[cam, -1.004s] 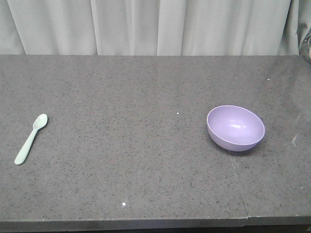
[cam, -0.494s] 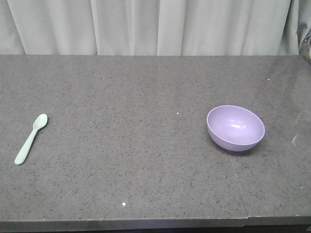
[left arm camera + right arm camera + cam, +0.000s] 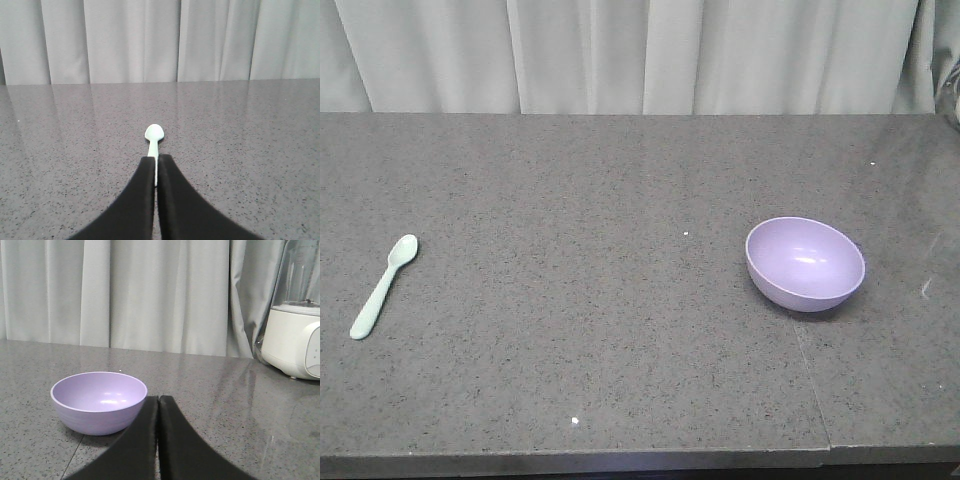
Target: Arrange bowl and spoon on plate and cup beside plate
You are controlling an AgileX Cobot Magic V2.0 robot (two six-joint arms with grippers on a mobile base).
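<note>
We count one pale mint-green plastic spoon [image 3: 154, 135] at the left of the grey stone desk [image 3: 620, 360], its handle end hidden behind the left gripper [image 3: 156, 162], closed to a slit. One round lavender plastic bowl [image 3: 99, 401] sits at the right, ahead of the right gripper [image 3: 158, 401], likewise closed.

I'm comparing the front-facing view across the last second and I'm finding nothing changing in it. The spoon [image 3: 383, 287], at the left of the frame, is not shifting or turning from one picture to the next. The bowl [image 3: 805, 263], right of centre, is not sliding or tipping either. Light and shadow around both are reading the same throughout. From the two wrist views I'm receiving only the current picture, so I'm not able to judge any change there.
</note>
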